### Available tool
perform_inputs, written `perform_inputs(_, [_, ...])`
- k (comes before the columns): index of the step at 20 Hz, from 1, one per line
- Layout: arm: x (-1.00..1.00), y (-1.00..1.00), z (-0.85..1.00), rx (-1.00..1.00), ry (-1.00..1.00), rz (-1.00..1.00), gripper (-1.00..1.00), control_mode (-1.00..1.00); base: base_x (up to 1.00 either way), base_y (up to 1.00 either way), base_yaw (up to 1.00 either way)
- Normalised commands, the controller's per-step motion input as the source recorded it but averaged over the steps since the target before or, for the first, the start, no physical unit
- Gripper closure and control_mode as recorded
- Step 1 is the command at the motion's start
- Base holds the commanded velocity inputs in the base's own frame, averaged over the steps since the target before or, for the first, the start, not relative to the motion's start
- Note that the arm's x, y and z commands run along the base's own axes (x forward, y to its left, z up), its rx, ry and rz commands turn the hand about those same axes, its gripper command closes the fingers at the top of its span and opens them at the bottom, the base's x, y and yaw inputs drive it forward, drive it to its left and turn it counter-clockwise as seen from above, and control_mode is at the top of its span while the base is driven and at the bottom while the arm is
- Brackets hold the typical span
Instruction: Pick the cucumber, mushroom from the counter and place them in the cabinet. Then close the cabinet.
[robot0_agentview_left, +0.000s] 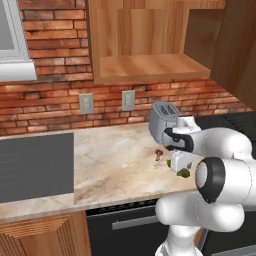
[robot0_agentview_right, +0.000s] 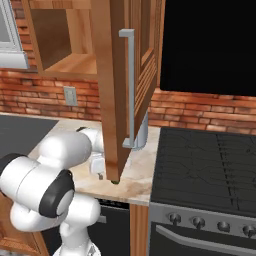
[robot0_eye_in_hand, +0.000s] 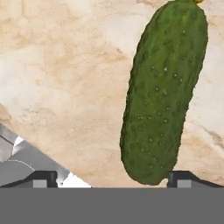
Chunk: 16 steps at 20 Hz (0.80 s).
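The cabinet (robot0_agentview_left: 145, 67) hangs on the brick wall (robot0_agentview_left: 50, 45) with its door (robot0_agentview_right: 112, 90) swung wide open; the shelf inside is bare wood, and the silver bar handle (robot0_agentview_right: 131, 87) runs down the door's edge in the right base view. Below it stretches the marbled worktop (robot0_agentview_left: 115, 160), with a black stove top (robot0_agentview_right: 205, 170) off to the right and a dark flat panel at the left. A grey toaster (robot0_agentview_left: 162, 120) stands near the back of the worktop, just behind the white arm, which bends low over the stone.

The cucumber (robot0_eye_in_hand: 164, 94) lies flat on the worktop, dark green and bumpy, its yellowish tip pointing away from the hand. The claw (robot0_eye_in_hand: 111, 178) hangs right over it with its jaws spread wide, one finger tip at the cucumber's near end and the other well off to the side, nothing held. The mushroom (robot0_agentview_left: 159, 154), tiny and brown, sits on the stone just left of the hand, apart from the cucumber.
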Motion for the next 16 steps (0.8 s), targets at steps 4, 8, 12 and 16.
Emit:
perform_inputs(4, [0.14, 0.0, -0.58, 0.0, 0.0, 0.03, -1.0, -1.0, 0.0, 0.0, 0.0])
perform_inputs(8, [0.25, -0.1, -0.4, 0.06, 0.0, 0.02, -1.0, -1.0, 0.0, 0.0, 0.0])
perform_inputs(12, [0.37, -0.13, -0.28, 0.1, -0.02, 0.05, -1.0, -1.0, 0.0, 0.0, 0.0])
perform_inputs(16, [0.34, 0.0, -0.51, 0.04, -0.01, 0.08, -1.0, -1.0, 0.0, 0.0, 0.0])
